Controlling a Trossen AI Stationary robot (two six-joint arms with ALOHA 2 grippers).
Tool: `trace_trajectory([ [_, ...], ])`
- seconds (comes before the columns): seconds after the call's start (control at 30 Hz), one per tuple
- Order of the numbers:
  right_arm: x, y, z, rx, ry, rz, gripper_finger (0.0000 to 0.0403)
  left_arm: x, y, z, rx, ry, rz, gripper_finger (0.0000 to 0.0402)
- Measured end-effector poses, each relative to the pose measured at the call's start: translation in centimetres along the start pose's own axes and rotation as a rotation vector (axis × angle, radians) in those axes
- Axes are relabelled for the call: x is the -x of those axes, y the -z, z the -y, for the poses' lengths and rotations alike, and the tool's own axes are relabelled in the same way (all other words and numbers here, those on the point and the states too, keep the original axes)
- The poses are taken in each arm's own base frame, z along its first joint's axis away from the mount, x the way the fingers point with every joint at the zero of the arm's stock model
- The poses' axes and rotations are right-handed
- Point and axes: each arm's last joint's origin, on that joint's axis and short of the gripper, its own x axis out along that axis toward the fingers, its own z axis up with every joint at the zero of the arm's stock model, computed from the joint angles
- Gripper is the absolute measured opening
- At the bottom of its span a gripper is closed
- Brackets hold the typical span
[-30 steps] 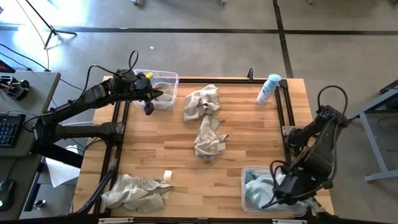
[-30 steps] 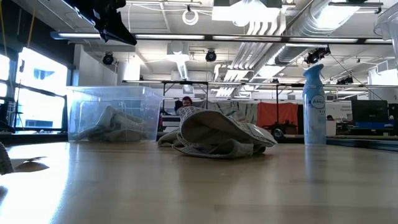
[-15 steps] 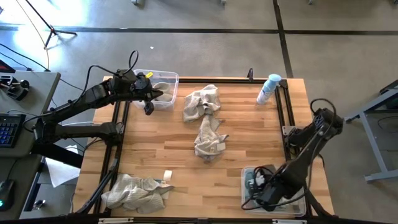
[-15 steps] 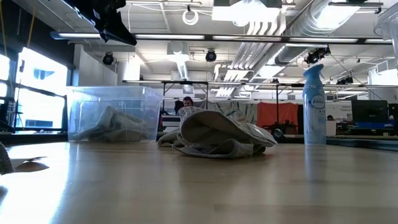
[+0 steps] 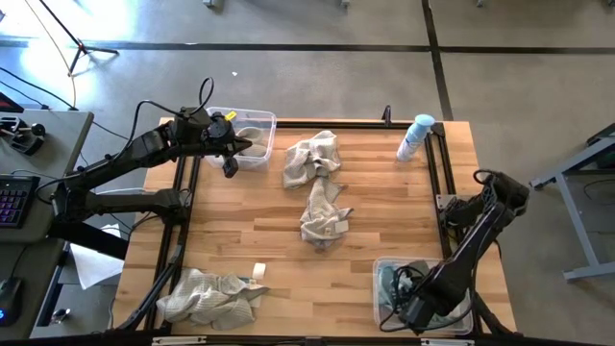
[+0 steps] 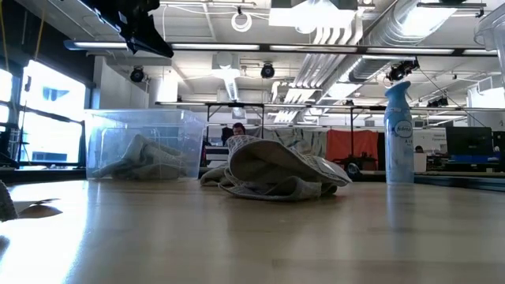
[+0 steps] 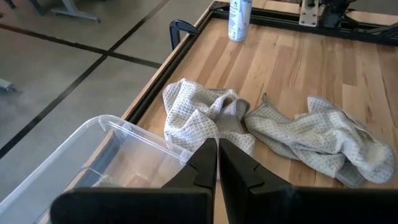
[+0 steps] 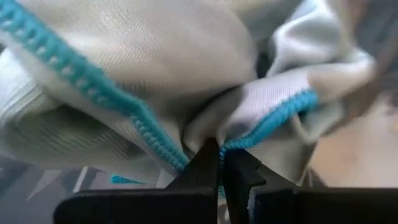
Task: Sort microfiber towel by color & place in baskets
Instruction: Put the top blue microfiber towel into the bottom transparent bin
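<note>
Right gripper (image 8: 219, 163): we see it plunge deeper into the near basket (image 5: 380, 288) than a moment ago, when the arm reached in from farther out; its fingers are pinched tight together against a pale towel with teal stitching (image 8: 155, 74), nose to cloth, with a fold caught between them.
Near basket: it holds the teal-blue towels (image 5: 396, 284); we cannot tell whether this colour's pile is being added to or pressed down and tidied.
Loose beige towel (image 5: 211, 296): it lies well to the left of the near basket, at the same table edge, not yet sorted.
Middle towels (image 5: 322, 216): two more beige cloths stretch away from the near basket toward the far side, unchanged.
Left gripper (image 7: 217, 163): it holds station as before above the far basket (image 5: 252, 139), diagonally opposite the near basket, fingers closed and empty.
Far basket: a beige-grey towel (image 6: 146, 154) is in it already.
Spray bottle (image 5: 415, 136): beyond the near basket at the far edge, untouched.
Meaning: three beige cloths remain for us.
</note>
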Motion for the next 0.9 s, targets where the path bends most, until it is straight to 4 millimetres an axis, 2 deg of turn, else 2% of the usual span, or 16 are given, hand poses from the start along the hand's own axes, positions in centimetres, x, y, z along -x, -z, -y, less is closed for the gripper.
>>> trace_trajectory([
  [0.3,-1.8,-0.5,0.1,0.014,-0.017,0.007,0.0000,0.0,0.0,0.0,0.026,0.000,0.000,0.0003],
  [0.5,-2.7,-0.3,-0.6,0.067,-0.053,0.037,0.0007,0.0,0.0,0.0,0.026,0.000,0.000,0.0003],
  [0.7,-4.5,0.3,-1.6,0.071,-0.038,0.002,0.0068,0.0,0.0,0.0,0.026,0.000,0.000,0.0003],
  [0.9,-4.5,0.4,-1.6,0.057,-0.041,-0.005,0.0137,0.0,0.0,-0.1,0.027,-0.047,-0.006,0.0003],
])
